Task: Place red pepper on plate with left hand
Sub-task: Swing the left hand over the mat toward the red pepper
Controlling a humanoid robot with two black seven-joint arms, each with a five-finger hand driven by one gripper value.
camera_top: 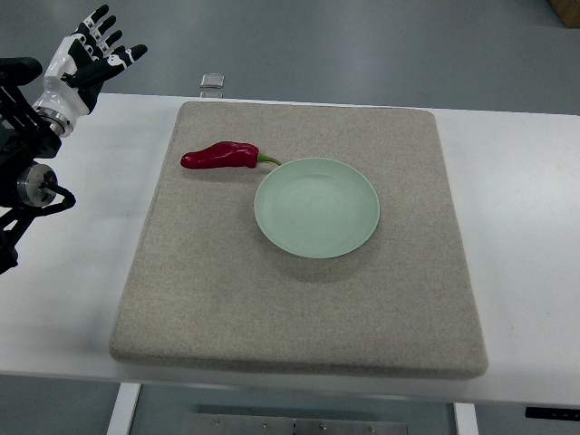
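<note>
White table [517, 227] is being covered in its middle by a beige felt mat [181, 299], seen from the top view. On the mat, a pale green plate [317, 207] is lying empty. A red pepper [220, 156] is resting just up-left of the plate, its green stem touching the rim. Well left of the plate, the left hand [91, 54] is being held with fingers spread, grasping nothing.
</note>
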